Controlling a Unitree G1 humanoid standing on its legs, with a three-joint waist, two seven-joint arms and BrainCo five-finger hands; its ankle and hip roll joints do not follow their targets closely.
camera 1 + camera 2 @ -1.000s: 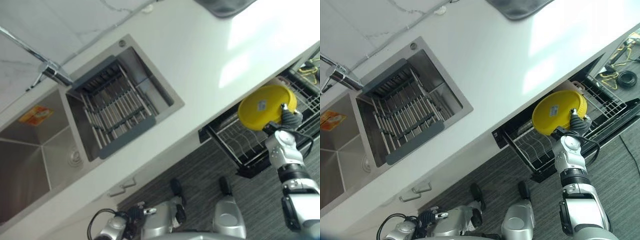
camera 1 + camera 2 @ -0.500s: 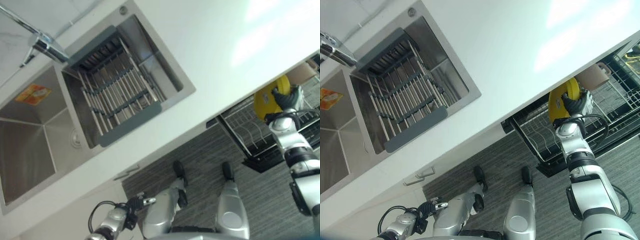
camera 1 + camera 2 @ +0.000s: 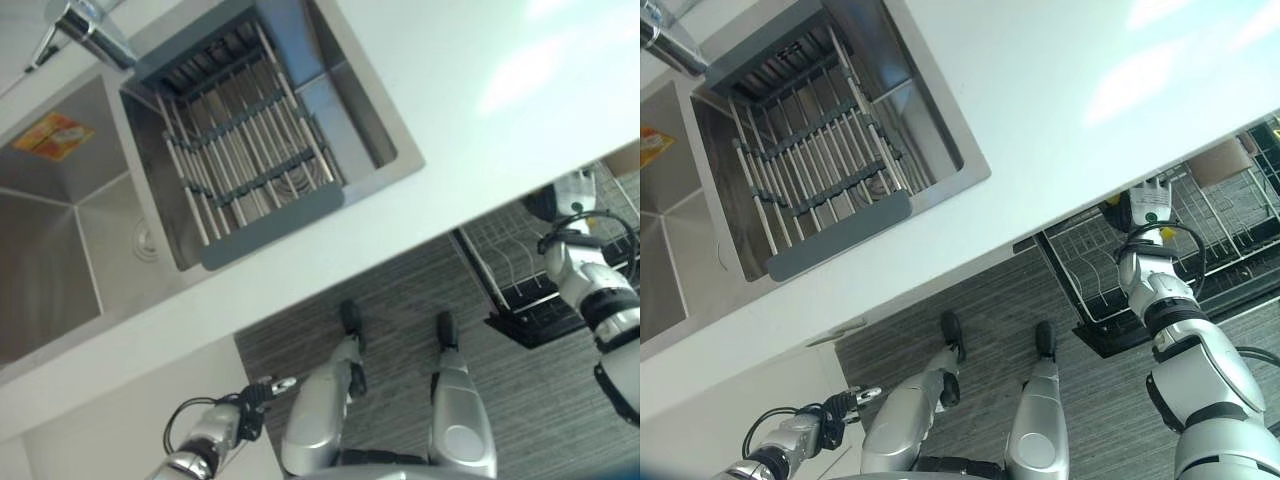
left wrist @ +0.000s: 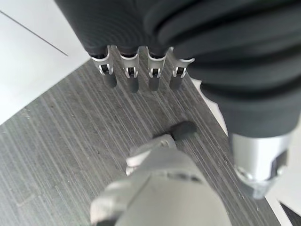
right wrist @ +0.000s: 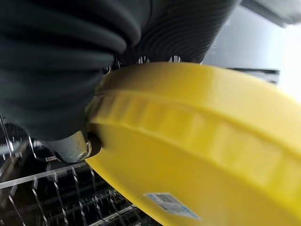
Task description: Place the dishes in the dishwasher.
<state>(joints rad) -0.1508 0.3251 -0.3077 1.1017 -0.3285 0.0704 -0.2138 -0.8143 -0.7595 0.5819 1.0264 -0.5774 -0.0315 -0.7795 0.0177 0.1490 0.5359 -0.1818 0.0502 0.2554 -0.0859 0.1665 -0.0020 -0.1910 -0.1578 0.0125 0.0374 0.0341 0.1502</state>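
The yellow plate (image 5: pixel 197 141) is pinched in my right hand (image 3: pixel 1148 203), thumb and fingers curled on its rim. A second ago it faced up in the open; now I've tipped it edgewise and carried it under the countertop (image 3: pixel 1060 130), over the dishwasher rack (image 3: pixel 1095 285). Slotting comes next, I judge. My left hand (image 4: pixel 141 70) hangs relaxed, empty.

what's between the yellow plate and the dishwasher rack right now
Nothing visible. The right robot hand holds the yellow plate directly above the wire rack, with open space between them.
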